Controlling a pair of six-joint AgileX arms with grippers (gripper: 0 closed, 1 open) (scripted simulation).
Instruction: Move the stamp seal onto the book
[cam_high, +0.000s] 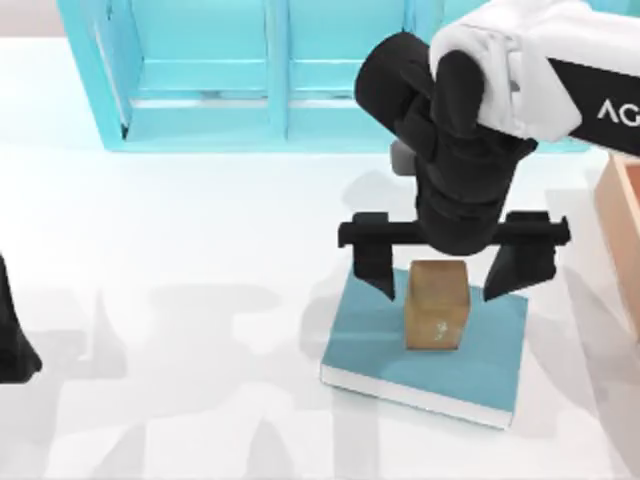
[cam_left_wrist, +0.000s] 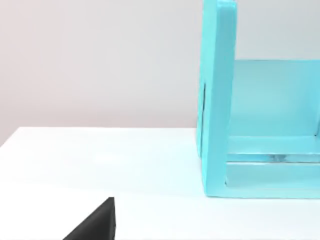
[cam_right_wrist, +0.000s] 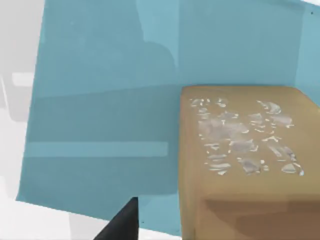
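A small tan block, the stamp seal (cam_high: 436, 305), stands upright on the smooth teal book (cam_high: 500, 355) near the tabletop's front right. The right gripper (cam_high: 447, 270) hovers over it, fingers spread apart, not touching. A cyan shelf (cam_high: 200, 80) lines the back edge. The left gripper (cam_high: 12, 345) rests at the left edge.

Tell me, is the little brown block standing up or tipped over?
Standing up: the stamp seal sits upright on the book.
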